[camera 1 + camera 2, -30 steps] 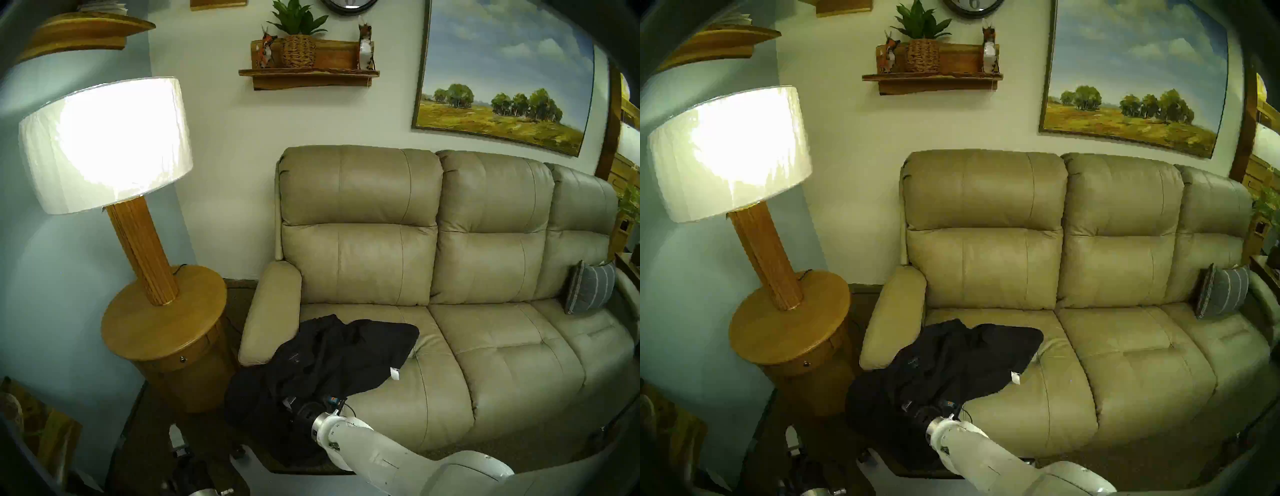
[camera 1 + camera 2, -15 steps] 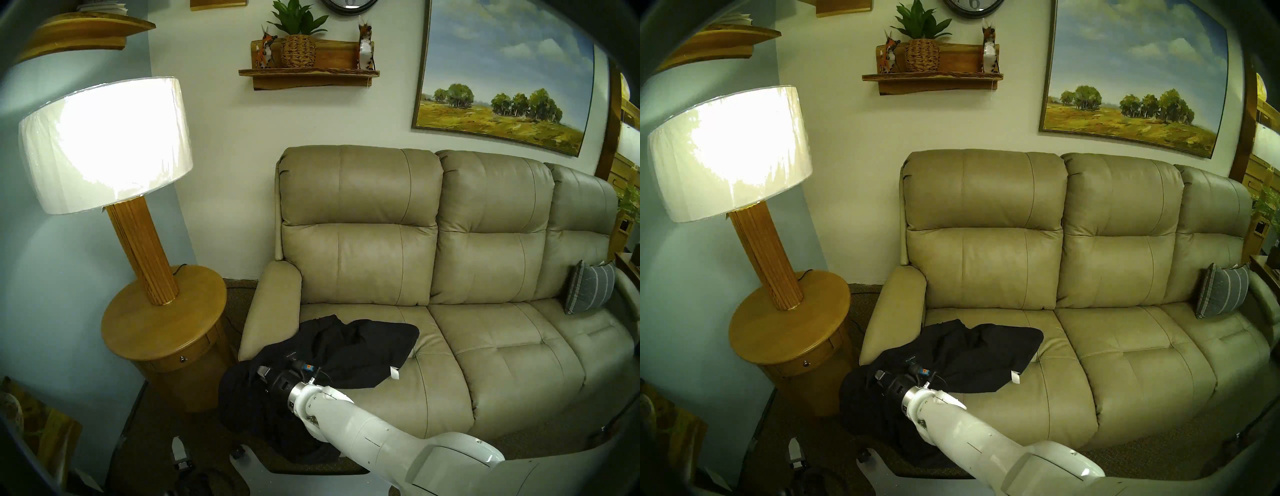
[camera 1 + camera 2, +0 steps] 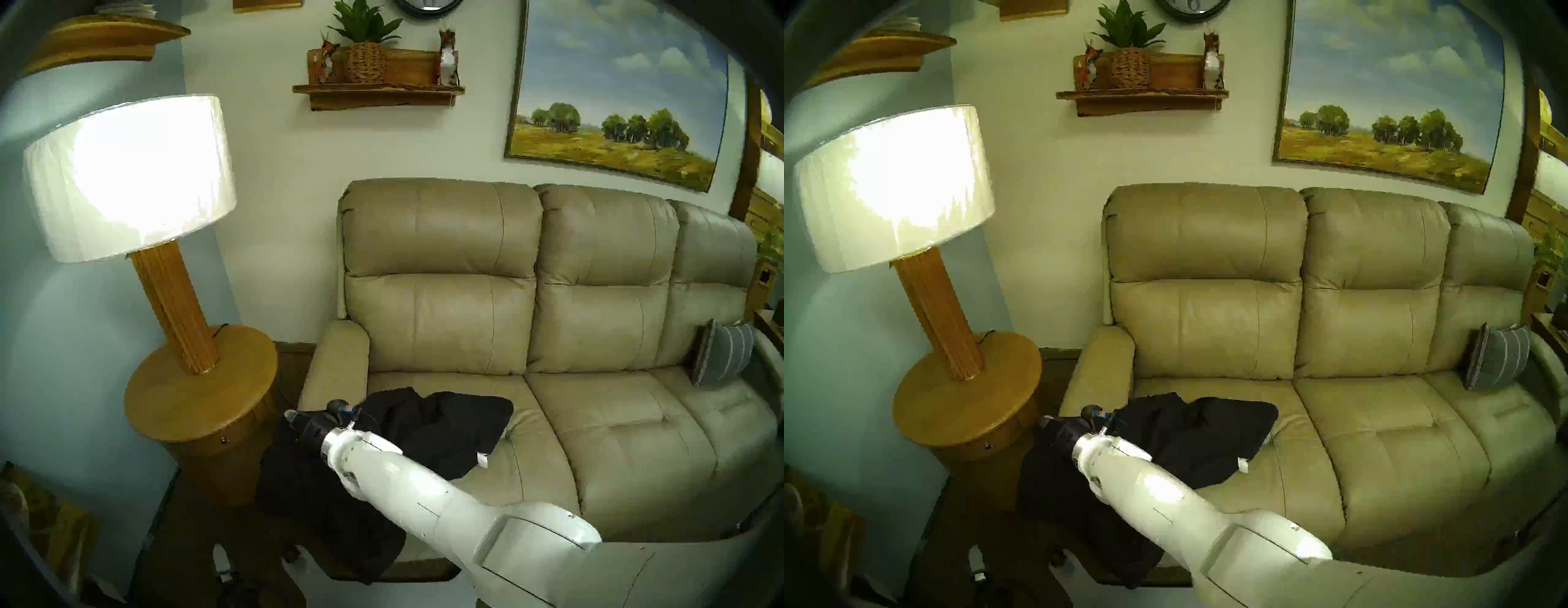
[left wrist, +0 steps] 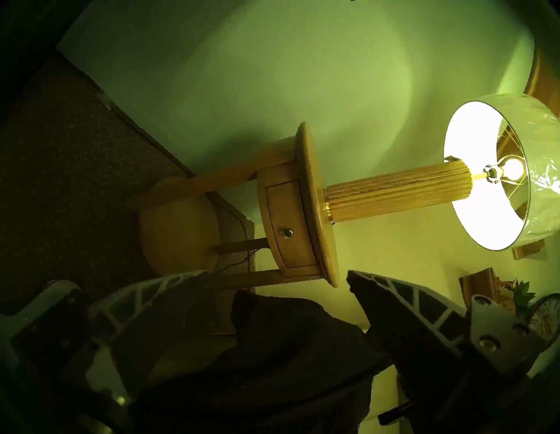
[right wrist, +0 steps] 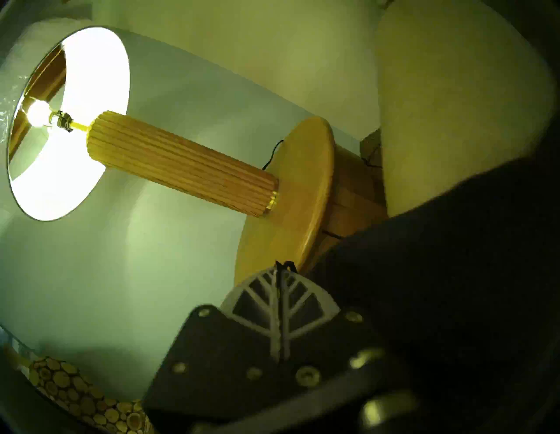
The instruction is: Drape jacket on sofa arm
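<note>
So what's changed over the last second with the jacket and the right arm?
The right hand, shut on the jacket, rose from the seat's front edge and swung left onto the front end of the sofa arm, dragging the hanging fabric along. The part on the seat with the white tag stayed put, as did the lamp and cushion.
</note>
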Controlling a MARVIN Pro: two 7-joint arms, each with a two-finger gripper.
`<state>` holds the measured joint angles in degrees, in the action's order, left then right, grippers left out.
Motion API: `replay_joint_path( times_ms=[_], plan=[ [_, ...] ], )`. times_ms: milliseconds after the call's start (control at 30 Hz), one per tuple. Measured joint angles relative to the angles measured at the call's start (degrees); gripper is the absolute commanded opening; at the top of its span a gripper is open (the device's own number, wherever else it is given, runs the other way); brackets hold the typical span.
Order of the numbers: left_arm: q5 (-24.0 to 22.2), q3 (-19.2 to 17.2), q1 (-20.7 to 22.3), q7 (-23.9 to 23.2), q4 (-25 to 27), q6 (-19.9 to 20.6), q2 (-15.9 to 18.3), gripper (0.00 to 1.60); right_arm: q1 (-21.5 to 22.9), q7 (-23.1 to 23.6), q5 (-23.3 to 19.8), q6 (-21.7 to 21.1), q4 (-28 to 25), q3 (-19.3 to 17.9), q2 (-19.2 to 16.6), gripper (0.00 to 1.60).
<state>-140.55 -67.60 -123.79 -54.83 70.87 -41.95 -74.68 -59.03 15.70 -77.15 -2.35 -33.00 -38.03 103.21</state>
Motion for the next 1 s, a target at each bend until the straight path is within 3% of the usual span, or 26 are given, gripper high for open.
replay_joint_path(
  times_ms=[633, 667, 700, 1000],
  plan=[
    [-2.2, -1.2, 1.3, -0.6, -4.3, 1.9, -2.0, 1.60, 8.0, -9.6, 3.9, 0.7, 2.8, 4.0, 7.9, 0.00],
    [-2.3, -1.3, 1.4, -0.6, -4.5, 2.0, -2.1, 1.60, 8.3, -10.1, 4.0, 0.8, 3.1, 4.1, 8.1, 0.56],
    [-2.4, -1.3, 1.4, -0.7, -4.6, 2.1, -2.1, 1.60, 8.5, -10.6, 4.2, 0.8, 3.4, 4.3, 8.4, 1.60],
    [-3.0, -1.9, 1.4, -1.5, -5.6, 2.9, -2.9, 1.60, 10.7, -12.6, 5.3, 0.9, 6.0, 6.2, 10.0, 1.60]
  ],
)
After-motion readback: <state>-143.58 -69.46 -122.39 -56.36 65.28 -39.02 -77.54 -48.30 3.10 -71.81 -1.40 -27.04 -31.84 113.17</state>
